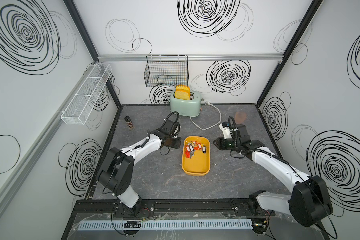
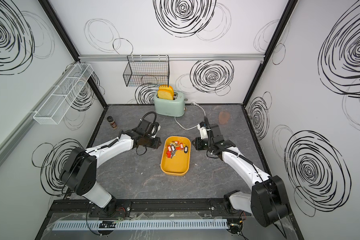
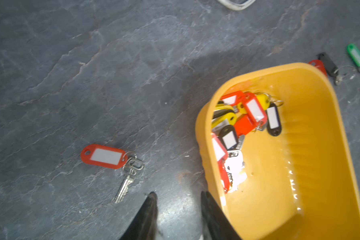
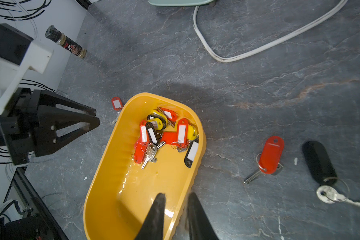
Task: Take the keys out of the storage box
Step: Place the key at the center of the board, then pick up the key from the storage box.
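Beside the box (image 3: 299, 145), we saw the left gripper (image 3: 178, 197), fingers apart and empty — most keys (image 4: 164, 135) lay heaped inside. Over its rim the right gripper (image 4: 176, 196) sat narrowly parted — gripping nothing, we could tell.

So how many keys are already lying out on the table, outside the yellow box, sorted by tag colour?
Red-tagged keys: 2
Black-tagged key: 1
Green-tagged key: 1
Total: 4
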Controlling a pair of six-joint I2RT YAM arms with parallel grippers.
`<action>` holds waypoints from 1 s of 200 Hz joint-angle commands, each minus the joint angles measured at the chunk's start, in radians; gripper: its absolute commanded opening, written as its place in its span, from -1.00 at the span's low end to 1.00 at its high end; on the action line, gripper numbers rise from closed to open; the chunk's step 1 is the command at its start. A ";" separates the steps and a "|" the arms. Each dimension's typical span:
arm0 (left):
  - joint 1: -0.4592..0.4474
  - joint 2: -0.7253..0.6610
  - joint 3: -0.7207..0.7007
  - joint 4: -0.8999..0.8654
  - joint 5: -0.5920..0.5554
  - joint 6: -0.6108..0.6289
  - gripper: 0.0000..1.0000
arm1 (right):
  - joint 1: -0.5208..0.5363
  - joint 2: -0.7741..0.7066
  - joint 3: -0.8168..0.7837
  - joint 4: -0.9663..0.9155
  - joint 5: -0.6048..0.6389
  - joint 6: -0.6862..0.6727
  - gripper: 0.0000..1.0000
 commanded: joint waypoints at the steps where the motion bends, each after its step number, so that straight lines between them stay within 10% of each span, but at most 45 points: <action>1: -0.061 -0.017 0.052 -0.015 0.008 0.009 -0.20 | -0.006 -0.024 -0.006 0.003 0.009 -0.008 -0.52; 200: -0.234 0.336 0.283 0.095 0.030 0.104 -0.05 | -0.068 -0.150 -0.080 -0.045 -0.009 -0.011 -0.51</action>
